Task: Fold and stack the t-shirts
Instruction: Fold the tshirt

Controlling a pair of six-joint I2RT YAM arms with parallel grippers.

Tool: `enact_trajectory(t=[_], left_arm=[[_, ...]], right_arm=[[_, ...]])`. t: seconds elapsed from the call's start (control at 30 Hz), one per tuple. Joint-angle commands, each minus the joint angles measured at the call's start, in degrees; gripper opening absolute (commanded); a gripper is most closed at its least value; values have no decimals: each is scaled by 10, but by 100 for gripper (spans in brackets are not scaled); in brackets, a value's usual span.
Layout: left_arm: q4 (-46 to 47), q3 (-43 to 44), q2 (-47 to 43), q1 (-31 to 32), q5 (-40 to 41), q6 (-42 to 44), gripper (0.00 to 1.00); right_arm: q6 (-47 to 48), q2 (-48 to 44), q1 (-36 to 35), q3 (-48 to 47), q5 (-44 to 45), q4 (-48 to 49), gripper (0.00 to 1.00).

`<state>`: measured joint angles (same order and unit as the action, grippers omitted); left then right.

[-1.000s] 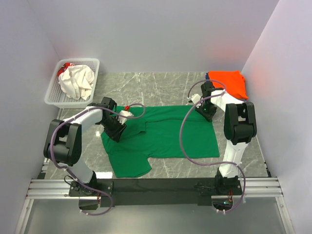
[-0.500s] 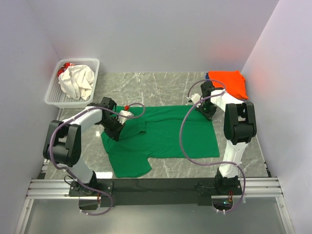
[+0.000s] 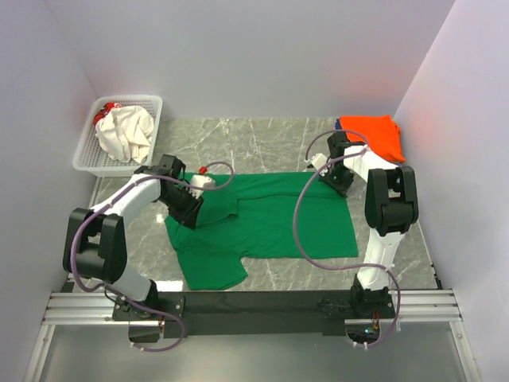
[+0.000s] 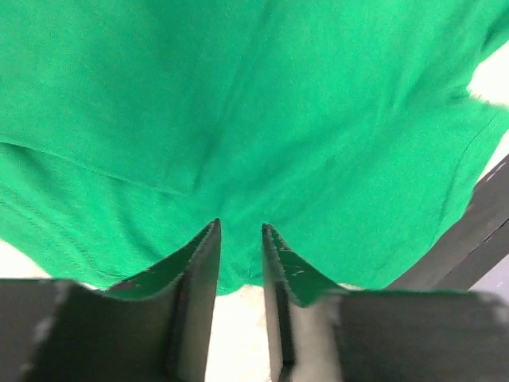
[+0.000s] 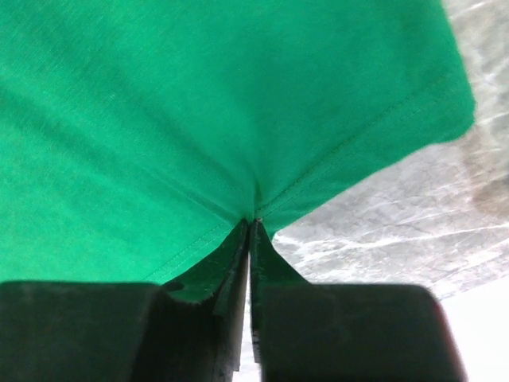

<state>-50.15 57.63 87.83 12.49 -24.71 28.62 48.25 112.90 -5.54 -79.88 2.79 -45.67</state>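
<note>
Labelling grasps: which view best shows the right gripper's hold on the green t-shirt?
Right wrist: right gripper shut, pinching the green t-shirt hem. Top external shows only its wrist over the shirt's far corner; left wrist shows just cloth.

left arm (image 3: 131,193): elbow swung outward | left fingers (image 4: 199,270): edged left on green t-shirt (image 3: 278,223)

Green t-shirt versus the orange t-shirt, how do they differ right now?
The green t-shirt lies mostly spread out on the table; the orange t-shirt sits folded compact at its far right corner. The green one is pinched by the right gripper, with the left gripper open over it; the orange one is untouched. Both are plain, solid-coloured.
</note>
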Motion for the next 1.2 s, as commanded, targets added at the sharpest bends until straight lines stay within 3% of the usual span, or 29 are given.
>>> enact_trajectory(t=[0.0,0.03,0.13,0.3,0.5,0.63,0.87,1.17], left_arm=[[43,53,-8,-12,-39,-41,34],[56,63,-6,-19,-43,-51,35],[109,110,21,-33,-43,-99,37],[182,193,112,-57,-44,-180,37],[231,238,206,-63,-2,-233,36],[241,231,236,-73,30,-243,34],[224,152,181,-94,39,-215,36],[211,146,126,-124,-18,-225,51]], right_arm=[[21,7,1,-29,10,-47,19],[16,8,4,-40,2,-56,34],[-13,14,11,-111,-45,-94,41],[-89,47,12,-245,-113,-123,39],[-172,150,11,-358,-143,-160,29],[-191,191,10,-358,-126,-162,26],[-199,218,10,-314,-81,-160,23],[-199,214,10,-312,-93,-166,22]])
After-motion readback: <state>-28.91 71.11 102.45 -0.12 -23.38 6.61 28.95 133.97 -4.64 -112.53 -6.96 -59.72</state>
